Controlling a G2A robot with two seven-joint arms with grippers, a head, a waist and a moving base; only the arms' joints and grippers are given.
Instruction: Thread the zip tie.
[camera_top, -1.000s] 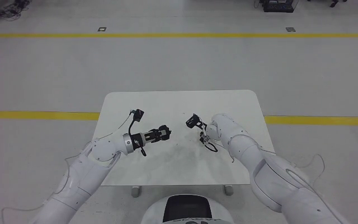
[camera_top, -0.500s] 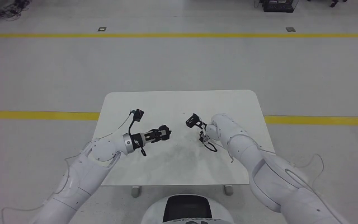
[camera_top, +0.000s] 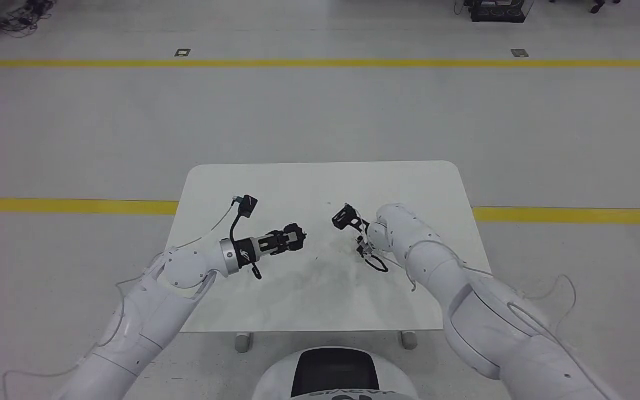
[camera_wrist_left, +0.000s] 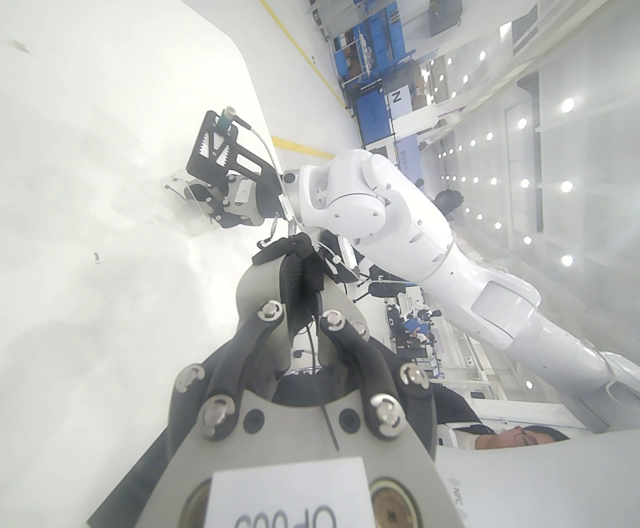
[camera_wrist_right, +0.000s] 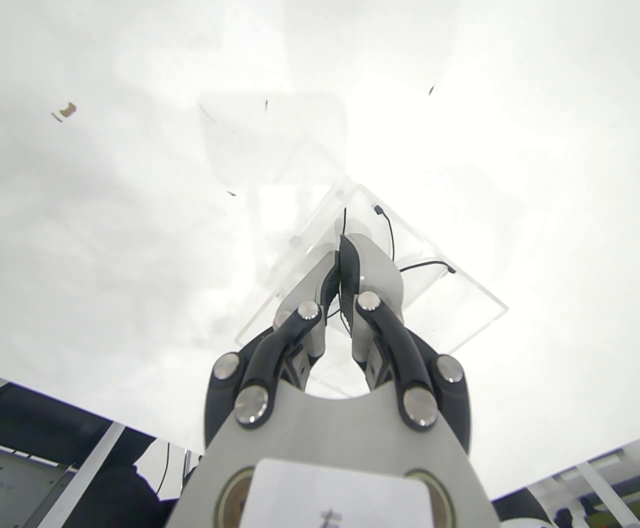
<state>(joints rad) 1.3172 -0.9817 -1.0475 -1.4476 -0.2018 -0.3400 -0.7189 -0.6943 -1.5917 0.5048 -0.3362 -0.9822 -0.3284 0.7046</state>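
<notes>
Right wrist view: right gripper (camera_wrist_right: 340, 245) clamps the zip tie (camera_wrist_right: 344, 220); steer its tip, just ahead, squarely into the clear plate (camera_wrist_right: 457, 305).

One bench (camera_top: 420, 180), two grippers, left (camera_wrist_left: 300, 255) and right (camera_wrist_right: 341, 255), and one clear plate (camera_wrist_right: 450, 300). One zip tie (camera_wrist_right: 425, 263) at least; the exact count is unclear. One brown scrap (camera_wrist_right: 65, 110).

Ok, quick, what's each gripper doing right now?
Left gripper: shut; whether it holds anything cannot be told.
Right gripper: shut on the thin black zip tie.
</notes>
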